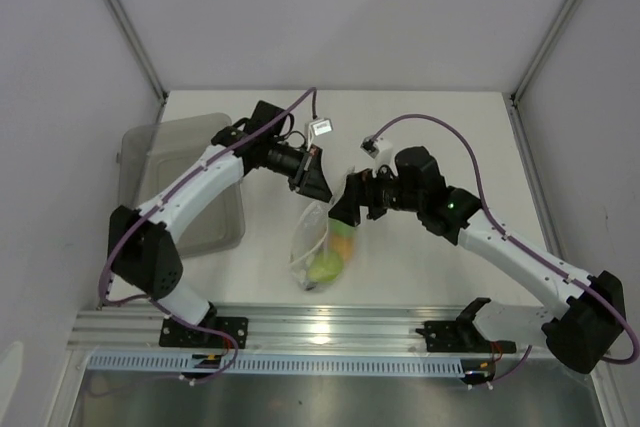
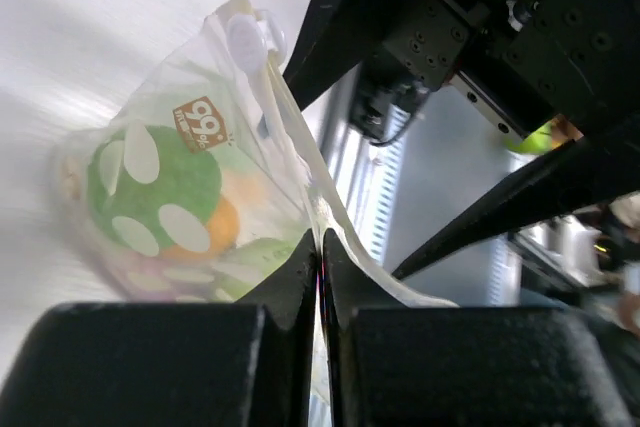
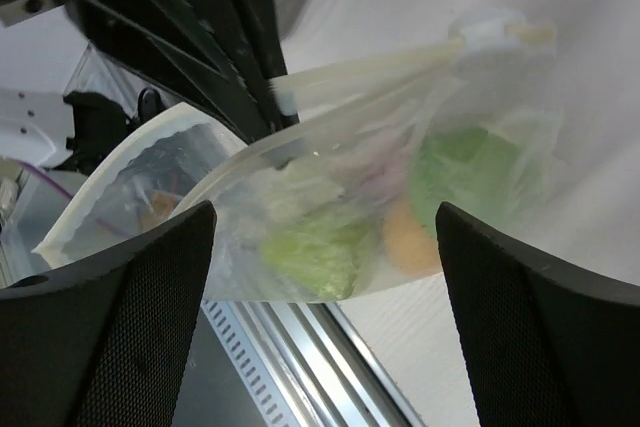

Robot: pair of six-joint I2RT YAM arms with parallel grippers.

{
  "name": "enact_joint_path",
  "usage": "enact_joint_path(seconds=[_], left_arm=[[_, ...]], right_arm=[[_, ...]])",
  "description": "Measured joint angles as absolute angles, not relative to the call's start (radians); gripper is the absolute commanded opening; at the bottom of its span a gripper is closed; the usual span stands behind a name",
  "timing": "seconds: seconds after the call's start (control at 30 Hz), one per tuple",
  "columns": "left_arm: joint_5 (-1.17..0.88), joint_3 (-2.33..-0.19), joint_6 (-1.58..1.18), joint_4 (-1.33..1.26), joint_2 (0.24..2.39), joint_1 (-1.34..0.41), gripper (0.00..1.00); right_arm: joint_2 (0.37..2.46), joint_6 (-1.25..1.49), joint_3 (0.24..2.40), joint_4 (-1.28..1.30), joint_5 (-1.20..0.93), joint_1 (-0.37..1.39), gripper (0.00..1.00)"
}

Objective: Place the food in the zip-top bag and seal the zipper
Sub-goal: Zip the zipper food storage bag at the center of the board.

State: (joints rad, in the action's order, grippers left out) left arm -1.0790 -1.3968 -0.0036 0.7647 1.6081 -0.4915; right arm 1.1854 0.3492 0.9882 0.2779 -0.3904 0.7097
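1. The zip-top bag (image 1: 318, 247) is found over the table (image 1: 430, 127), between the two grippers.
2. Its upper edge is pinched by the closed left gripper (image 2: 322, 277).
3. The right gripper (image 3: 320, 222) is spread wide, with the bag seen between its fingers.
4. The round green fruit (image 2: 155, 187), orange-yellow round fruit (image 2: 218, 227) and pear (image 3: 310, 247) are contained in the bag.

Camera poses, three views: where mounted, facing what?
Top external: above, behind the bases, facing down on the white table; left arm, right arm show.
Left wrist: on that wrist, along shut left fingers pinching the clear floppy plastic bag.
Right wrist: on that wrist, between open right fingers toward the bag.
Shared: both wrists show its round green fruit.
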Motion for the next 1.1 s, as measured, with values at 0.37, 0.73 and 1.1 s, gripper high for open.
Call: enact_joint_path(seconds=[0.37, 0.73, 1.1], left_arm=[[-0.881, -1.258, -0.131, 0.53, 1.435, -0.496, 0.35], [-0.865, -1.217, -0.105, 0.532, 1.415, -0.495, 0.49], [-0.837, -1.086, -0.105, 0.495, 1.277, -0.498, 0.53]], right_arm=[[1.211, 0.474, 0.978, 0.249, -0.264, 0.718, 0.91], [1.246, 0.551, 0.927, 0.209, -0.2, 0.748, 0.92], [1.247, 0.577, 0.91, 0.151, -0.178, 0.749, 0.92]])
